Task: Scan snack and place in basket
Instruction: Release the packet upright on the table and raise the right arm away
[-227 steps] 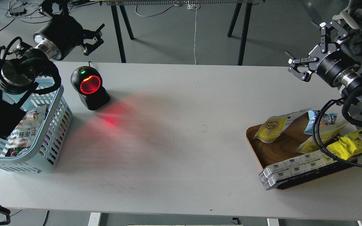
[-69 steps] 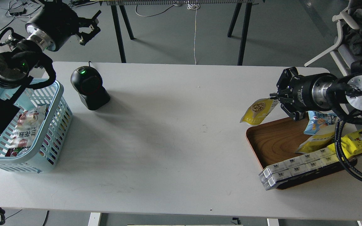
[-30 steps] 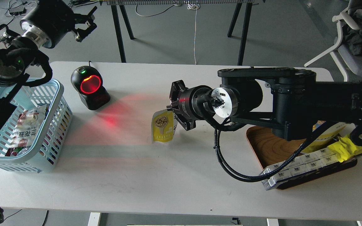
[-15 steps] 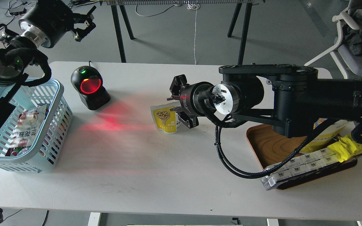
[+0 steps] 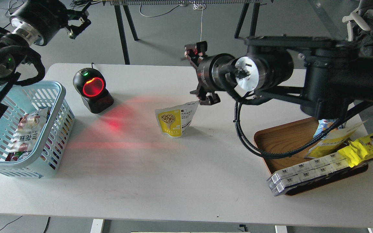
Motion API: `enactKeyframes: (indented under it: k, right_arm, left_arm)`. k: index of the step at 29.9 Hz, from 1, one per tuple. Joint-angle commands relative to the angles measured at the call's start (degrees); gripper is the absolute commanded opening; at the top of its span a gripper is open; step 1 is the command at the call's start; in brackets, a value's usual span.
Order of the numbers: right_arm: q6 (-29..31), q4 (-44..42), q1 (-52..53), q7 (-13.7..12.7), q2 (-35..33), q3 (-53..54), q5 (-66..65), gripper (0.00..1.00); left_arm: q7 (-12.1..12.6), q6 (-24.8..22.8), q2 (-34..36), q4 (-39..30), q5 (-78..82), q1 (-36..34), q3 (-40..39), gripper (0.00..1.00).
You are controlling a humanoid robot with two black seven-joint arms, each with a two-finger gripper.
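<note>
The snack (image 5: 175,119), a pouch with a yellow lower front, a round nut picture and a white printed top, stands on the white table in the red light of the scanner (image 5: 92,89). My right gripper (image 5: 197,76) is open and hangs just above and to the right of the pouch. Its lower finger is close to the pouch's top right corner. The light blue basket (image 5: 58,97) sits at the table's left edge with packets inside. My left gripper (image 5: 78,23) is open and empty, high above the far left corner.
A brown wooden tray (image 5: 280,142) at the right holds a yellow cartoon-face wrapper (image 5: 372,144), a small blue packet (image 5: 327,124) and long white boxes (image 5: 303,173). My right arm spans the table's right half above the tray. Table legs stand beyond the far edge.
</note>
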Motion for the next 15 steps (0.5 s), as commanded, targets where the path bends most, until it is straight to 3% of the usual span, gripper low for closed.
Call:
enactKeyframes:
  k: [1, 4, 8, 15]
  right_arm:
    - [0.0, -0.3, 1.1, 0.2, -6.8, 2.4, 0.0, 0.94]
    - [0.5, -0.8, 0.4, 1.1, -12.9, 5.3, -0.3, 0.94]
    - [6.3, -4.2, -4.4, 3.4, -18.5, 11.7, -0.4, 0.94]
    - [18.5, -14.0, -20.4, 3.5, -22.8, 30.5, -0.4, 0.94]
  left_arm:
    - [0.9, 0.6, 0.6, 4.2, 0.4, -1.4, -1.3, 1.0]
    - [0.9, 0.2, 2.4, 9.4, 3.8, -6.6, -0.5, 1.0]
    - [0.9, -1.8, 3.6, 9.5, 9.4, -9.7, 0.9, 1.0]
    - [0.9, -1.9, 10.2, -0.9, 23.1, -13.0, 8.2, 1.0]
